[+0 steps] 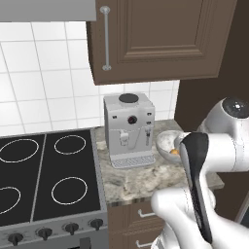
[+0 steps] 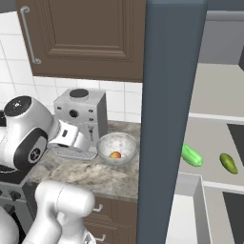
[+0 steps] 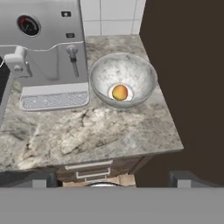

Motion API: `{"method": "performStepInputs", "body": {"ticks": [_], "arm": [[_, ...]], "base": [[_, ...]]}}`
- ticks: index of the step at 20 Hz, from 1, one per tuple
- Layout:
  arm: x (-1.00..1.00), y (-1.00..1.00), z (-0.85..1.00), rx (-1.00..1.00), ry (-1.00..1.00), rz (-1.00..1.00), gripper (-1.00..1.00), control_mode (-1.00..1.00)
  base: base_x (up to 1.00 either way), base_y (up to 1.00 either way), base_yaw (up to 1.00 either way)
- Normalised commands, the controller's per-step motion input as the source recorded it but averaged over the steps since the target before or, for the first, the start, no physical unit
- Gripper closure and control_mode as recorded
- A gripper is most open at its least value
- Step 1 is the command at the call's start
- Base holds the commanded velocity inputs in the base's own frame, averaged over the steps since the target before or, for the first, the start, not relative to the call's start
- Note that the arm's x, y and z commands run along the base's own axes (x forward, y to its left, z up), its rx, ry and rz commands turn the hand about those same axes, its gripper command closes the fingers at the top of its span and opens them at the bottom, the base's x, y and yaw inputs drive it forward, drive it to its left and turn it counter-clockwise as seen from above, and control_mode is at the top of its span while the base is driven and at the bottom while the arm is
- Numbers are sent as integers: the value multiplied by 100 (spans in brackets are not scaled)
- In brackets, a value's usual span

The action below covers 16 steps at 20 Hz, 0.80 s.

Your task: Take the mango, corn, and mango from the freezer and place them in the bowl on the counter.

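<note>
Dark fingertips of your gripper (image 3: 108, 180) sit at six o'clock in the hand view, spread far apart with nothing between them, so the hand is wide and empty. Beyond them lies the counter (image 3: 100, 135), and on it the bowl (image 3: 124, 81) at about one o'clock, just beside the coffee machine (image 3: 43, 48). One mango (image 3: 120, 92) already rests in the bowl's bottom.

That leaves, I judge, a second mango and the corn to fetch. In the right base view the freezer (image 2: 174, 95) stands open at three o'clock of the bowl, its door edge-on to you. On a pale shelf inside lie a bright green item (image 2: 191, 155) and, well apart from it, a darker olive one (image 2: 228, 163); which is which I cannot tell.

Lift clear of the bowl first, then swing round the door edge rather than across it. Come at the chosen item along its length and close across its narrow width.
</note>
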Motion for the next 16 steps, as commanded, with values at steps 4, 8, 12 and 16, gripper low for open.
{"method": "performStepInputs", "body": {"ticks": [4, 8, 12, 16], "arm": [[-51, 26, 31, 2, 0, 0, -100, -100], [-18, 4, 31, 4, 0, 2, -100, -100], [0, 0, 25, 0, 0, 14, -100, -100], [-6, 0, 11, -4, 0, 22, -100, -100]], "base": [[0, 0, 0], [0, 0, 0], [0, 0, 0], [0, 0, 0]]}}
